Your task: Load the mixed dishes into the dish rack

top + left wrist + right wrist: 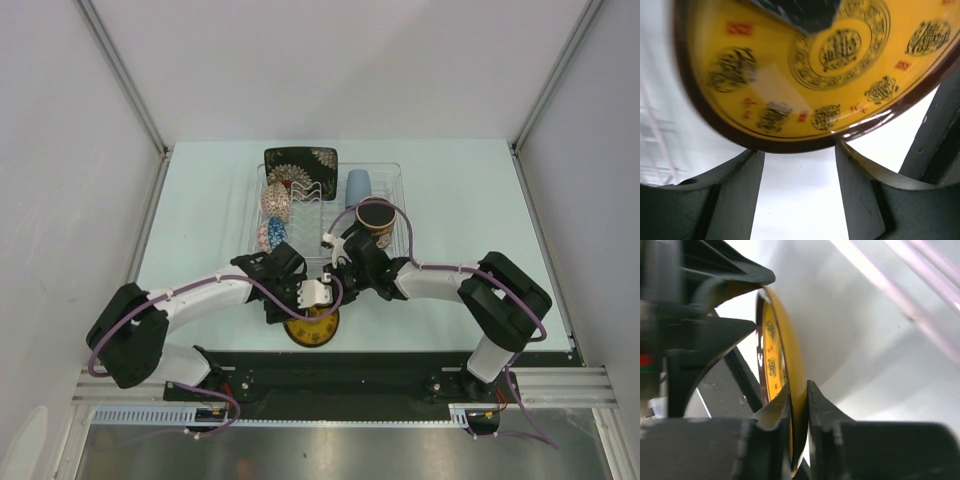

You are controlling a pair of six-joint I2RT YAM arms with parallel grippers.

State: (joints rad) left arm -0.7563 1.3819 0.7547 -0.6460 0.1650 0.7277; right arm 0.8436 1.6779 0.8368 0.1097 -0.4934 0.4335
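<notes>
The yellow dark-rimmed saucer (312,327) hangs on edge above the table's near side, in front of the dish rack (392,175). My right gripper (799,390) is shut on its rim, one finger on each face of the saucer (792,347). My left gripper (800,150) is part open, with both fingertips near the saucer's dark rim. In the top view both grippers, left (303,305) and right (335,285), meet at the saucer. In the rack are the black square floral plate (300,160), the beige netted bowl (277,200) and a blue piece (357,185).
A small red-and-blue patterned piece (270,237) lies at the rack's near left. A brown round cup shape with a dark inside (376,215) shows at the rack's near right, just behind my right arm. Purple cables loop over both arms. White walls enclose the table.
</notes>
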